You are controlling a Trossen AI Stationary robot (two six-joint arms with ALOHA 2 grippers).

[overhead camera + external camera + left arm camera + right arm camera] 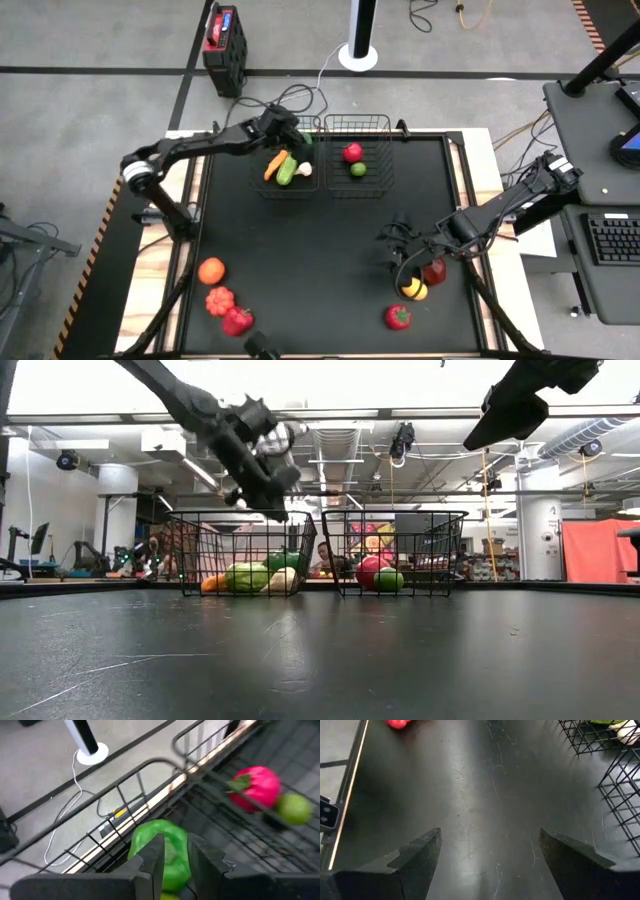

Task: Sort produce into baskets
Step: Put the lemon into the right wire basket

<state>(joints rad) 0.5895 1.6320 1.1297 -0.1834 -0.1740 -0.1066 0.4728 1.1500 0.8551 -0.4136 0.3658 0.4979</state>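
Two dark fingers [172, 865] of the left gripper [297, 133] fill the foreground of the left wrist view, nearly shut on nothing, with a green pepper [162, 852] beyond them in the left basket. From above, that gripper hangs over the far rim of the left basket [262, 185], so the drop-off of the green piece looks finished. What the next move calls for, as I judge it, is drawing the empty gripper away towards the table, clear of the rim so it does not catch on the mesh. Also in the left basket lie a carrot [274, 166], a cucumber [287, 171] and a pale garlic [304, 169]; the right basket [383, 185] holds a red fruit [352, 152] and a lime-green one [358, 169]. The right gripper [400, 250] hovers low over the near right part of the black table [320, 260], its fingers spread wide with nothing between them, just beside a lemon [413, 290] and a dark red pepper [434, 271]; a grasp on one of these seems its likely next job. Still loose are a red piece with a green stalk [398, 317] near the front edge and, at the near left, an orange [211, 270], a ribbed red piece [219, 298] and a red pepper [238, 321].
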